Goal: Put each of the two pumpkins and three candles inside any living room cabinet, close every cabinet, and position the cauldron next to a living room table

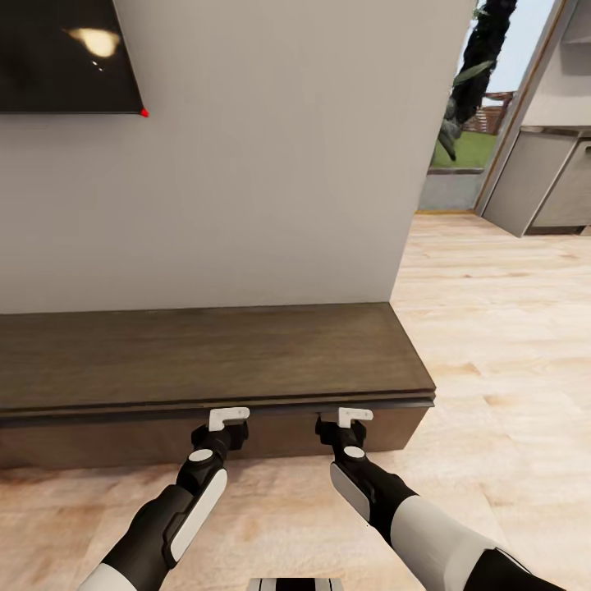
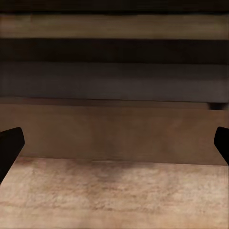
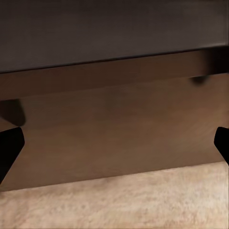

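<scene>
The cabinet [image 1: 205,353] is a long, low, dark brown unit against the grey wall, its flat top bare. My left gripper [image 1: 228,417] and right gripper [image 1: 355,415] both hover at its front edge, just below the top's lip, side by side. In the left wrist view the brown cabinet front [image 2: 114,129] sits close ahead, with the dark fingertips [image 2: 9,145] spread wide and nothing between them. The right wrist view shows the same cabinet front [image 3: 114,129] between wide-apart fingertips [image 3: 9,145]. Pumpkins, candles, cauldron and table are out of view.
A dark TV screen [image 1: 66,53] hangs on the wall above the cabinet. Light wood floor [image 1: 509,345] runs past the cabinet's right end toward grey kitchen units [image 1: 542,180] and a glass opening with a plant [image 1: 468,98].
</scene>
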Controlling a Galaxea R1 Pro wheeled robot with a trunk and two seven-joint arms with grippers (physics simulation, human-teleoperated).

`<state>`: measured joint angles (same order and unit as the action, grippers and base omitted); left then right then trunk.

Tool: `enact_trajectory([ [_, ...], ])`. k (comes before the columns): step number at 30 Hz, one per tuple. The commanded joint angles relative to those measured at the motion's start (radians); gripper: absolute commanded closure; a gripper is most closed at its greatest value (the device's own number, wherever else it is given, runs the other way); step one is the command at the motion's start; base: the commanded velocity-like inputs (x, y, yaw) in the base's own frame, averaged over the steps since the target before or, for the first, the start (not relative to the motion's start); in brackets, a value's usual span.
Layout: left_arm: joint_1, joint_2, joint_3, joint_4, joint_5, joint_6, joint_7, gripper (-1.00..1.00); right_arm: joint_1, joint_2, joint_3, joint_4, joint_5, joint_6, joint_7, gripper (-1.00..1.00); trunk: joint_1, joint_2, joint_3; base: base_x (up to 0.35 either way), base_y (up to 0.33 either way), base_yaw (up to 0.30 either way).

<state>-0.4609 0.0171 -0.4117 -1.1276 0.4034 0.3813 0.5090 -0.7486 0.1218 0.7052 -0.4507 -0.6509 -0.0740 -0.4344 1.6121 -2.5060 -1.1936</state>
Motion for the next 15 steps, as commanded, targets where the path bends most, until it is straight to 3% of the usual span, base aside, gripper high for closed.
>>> enact_trajectory([
  [1, -0.001, 0.001, -0.004, -0.002, 0.009, 0.002, 0.01, -1.0, -0.001, -0.001, 0.007, 0.0, -0.006, -0.007, -0.006, -1.0, 0.0, 0.0, -0.001, 0.077, 0.0, 0.0],
  [10, -0.001, 0.001, -0.004, -0.003, 0.008, 0.002, 0.01, -1.0, -0.001, -0.001, 0.007, 0.0, -0.006, -0.007, -0.006, -1.0, 0.0, 0.0, -0.001, 0.054, 0.0, 0.0],
  [15, -0.001, 0.001, -0.004, -0.003, 0.009, 0.002, 0.01, -1.0, -0.001, -0.001, 0.007, 0.0, -0.005, -0.007, -0.006, -1.0, 0.0, 0.0, -0.001, -0.188, 0.0, 0.0],
])
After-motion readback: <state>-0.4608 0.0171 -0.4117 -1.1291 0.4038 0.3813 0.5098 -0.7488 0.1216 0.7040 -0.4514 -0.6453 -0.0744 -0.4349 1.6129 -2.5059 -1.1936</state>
